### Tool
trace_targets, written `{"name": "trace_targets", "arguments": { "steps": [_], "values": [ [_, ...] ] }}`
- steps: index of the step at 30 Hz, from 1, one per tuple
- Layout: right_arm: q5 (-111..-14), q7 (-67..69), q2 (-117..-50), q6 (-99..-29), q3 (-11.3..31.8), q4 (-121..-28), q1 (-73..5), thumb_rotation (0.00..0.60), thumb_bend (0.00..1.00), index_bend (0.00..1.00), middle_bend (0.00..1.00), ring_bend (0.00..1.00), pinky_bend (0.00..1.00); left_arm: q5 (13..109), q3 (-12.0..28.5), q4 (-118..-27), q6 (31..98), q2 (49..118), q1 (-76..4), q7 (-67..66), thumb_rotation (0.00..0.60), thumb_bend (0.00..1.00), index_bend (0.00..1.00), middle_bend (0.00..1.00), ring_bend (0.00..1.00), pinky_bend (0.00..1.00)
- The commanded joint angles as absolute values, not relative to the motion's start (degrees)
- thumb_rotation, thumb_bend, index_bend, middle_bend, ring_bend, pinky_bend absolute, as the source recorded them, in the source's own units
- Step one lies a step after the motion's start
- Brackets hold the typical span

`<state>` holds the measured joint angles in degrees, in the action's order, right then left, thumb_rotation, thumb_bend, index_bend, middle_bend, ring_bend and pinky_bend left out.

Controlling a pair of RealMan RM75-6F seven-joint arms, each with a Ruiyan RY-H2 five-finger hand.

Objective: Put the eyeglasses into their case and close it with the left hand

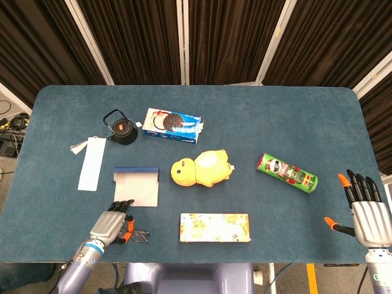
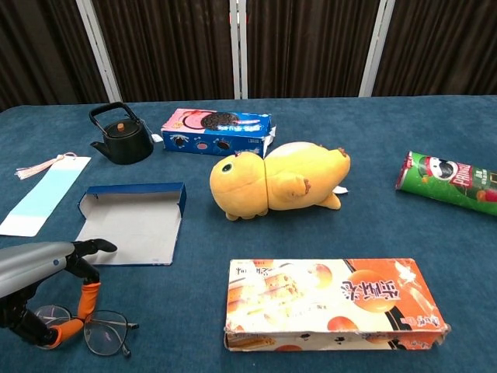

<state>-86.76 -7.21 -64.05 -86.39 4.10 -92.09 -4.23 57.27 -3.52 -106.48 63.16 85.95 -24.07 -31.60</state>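
Left hand (image 2: 46,299) pinches glasses (image 2: 97,332) at table's front-left edge; right hand (image 1: 366,211) spread, idle; lift level toward open case (image 2: 130,221)

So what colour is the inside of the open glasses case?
The open glasses case is white or pale grey inside, with a dark blue rim; the chest view shows it best.

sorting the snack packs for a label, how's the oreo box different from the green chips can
The oreo box is a flat blue and pink carton; the green chips can is a round green tube. The box lies left of centre at the back, near the black teapot; the can lies alone toward the right edge. The box's right end flap looks open, while the can's visible end looks intact. Both lie on their sides on the blue table, untouched by either hand.
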Motion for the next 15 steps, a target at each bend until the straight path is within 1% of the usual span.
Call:
{"name": "trace_targets", "arguments": {
  "steps": [1,6,7,11,13,15],
  "values": [
    [-86.77,-7.2,-64.02,-86.4,4.1,-92.11,-4.23,0.6,0.0,0.02,0.0,0.0,0.0,57.33,-3.42,-106.6,63.25,85.81,-24.14,-31.43,0.6,0.45,0.61,0.0,0.0,0.0],
    [-86.66,-7.14,-64.04,-86.27,4.08,-92.05,-4.24,0.6,0.0,0.02,0.0,0.0,0.0,58.28,-2.83,-106.45,63.75,85.34,-24.38,-30.79,0.6,0.45,0.63,0.0,0.0,0.0],
    [-86.67,-7.21,-64.08,-86.16,4.06,-92.03,-4.29,0.6,0.0,0.02,0.0,0.0,0.0,60.03,-1.86,-105.86,64.06,85.33,-24.72,-29.79,0.6,0.45,0.63,0.0,0.0,0.0],
    [-86.58,-7.37,-64.16,-86.03,4.04,-92.04,-4.34,0.6,0.0,0.02,0.0,0.0,0.0,64.47,-0.52,-103.51,63.77,84.59,-25.17,-25.2,0.6,0.45,0.64,0.0,0.0,0.0],
    [-86.54,-7.39,-64.17,-86.0,4.05,-92.03,-4.35,0.6,0.0,0.02,0.0,0.0,0.0,64.86,0.12,-103.27,63.69,84.19,-25.52,-24.71,0.6,0.45,0.64,0.0,0.0,0.0],
    [-86.49,-7.3,-64.16,-85.95,4.03,-92.03,-4.33,0.6,0.0,0.02,0.0,0.0,0.0,63.93,1.76,-102.76,63.31,83.86,-26.32,-24.31,0.6,0.45,0.64,0.0,0.0,0.0]
  ]
}}
